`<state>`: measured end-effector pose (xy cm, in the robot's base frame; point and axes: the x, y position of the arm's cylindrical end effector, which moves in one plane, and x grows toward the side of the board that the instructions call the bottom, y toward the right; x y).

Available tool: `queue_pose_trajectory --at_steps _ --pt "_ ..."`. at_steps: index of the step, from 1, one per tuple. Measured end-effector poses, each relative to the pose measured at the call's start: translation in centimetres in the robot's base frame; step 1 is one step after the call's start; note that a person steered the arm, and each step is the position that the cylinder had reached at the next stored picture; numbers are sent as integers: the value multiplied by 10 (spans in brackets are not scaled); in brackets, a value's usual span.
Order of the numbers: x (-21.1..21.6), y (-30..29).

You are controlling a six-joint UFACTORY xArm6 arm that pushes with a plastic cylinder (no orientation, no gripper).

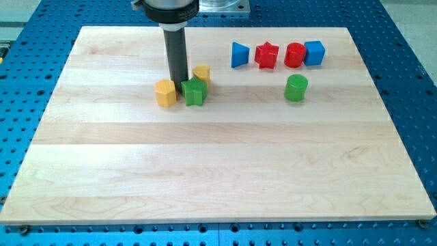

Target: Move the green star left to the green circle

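The green star [194, 91] sits left of centre near the counter's [205, 171] top, well apart from the green circle [296, 88] on the view's right. The rod is a plain pushing tool with nothing to spread or pinch; its tip [179, 93] touches the star's left side, between it and the yellow hexagon [165, 93]. A second yellow block [201, 72] crowds just behind. The star looks light, stiff and likely to spin on its points. Open wood lies between star and circle.
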<state>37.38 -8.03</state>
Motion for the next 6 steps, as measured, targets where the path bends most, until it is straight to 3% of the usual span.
queue_pose_trajectory --at_steps 1,3,6 --pt "27 -2" --pt "30 111" --pt "64 181"
